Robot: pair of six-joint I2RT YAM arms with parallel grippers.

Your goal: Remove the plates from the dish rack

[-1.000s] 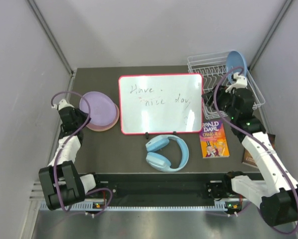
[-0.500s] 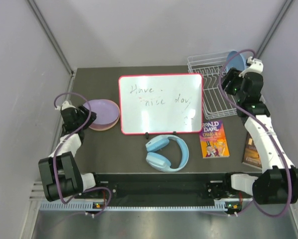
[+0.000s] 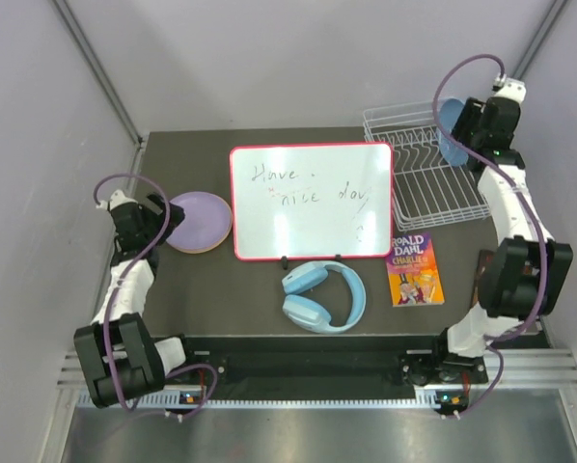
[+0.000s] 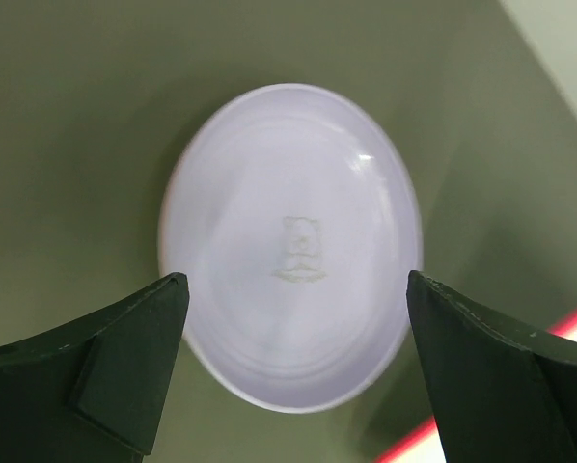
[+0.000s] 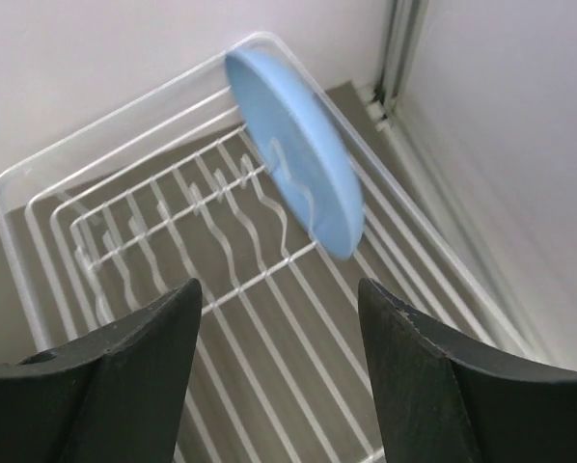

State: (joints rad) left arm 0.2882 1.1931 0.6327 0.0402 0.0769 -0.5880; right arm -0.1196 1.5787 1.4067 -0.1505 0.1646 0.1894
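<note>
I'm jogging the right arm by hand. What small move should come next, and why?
Probably ease the open right gripper down and forward so its fingers straddle the light-blue plate at its top rim. That plate stands on edge in the dish rack, the only one there, and the gripper holds nothing.

Light-blue plate [image 5: 293,149]: round, plain, standing on edge and tilted, at the far right end of the dish rack [image 5: 124,251].
Dish rack: white wire, rectangular, upright prongs, far right corner of the table [image 3: 250,289].
Lilac plate [image 4: 293,241]: face up at table's left, small embossed mark at centre, resting on a lower plate [image 3: 204,250] with only its pinkish rim showing.
</note>
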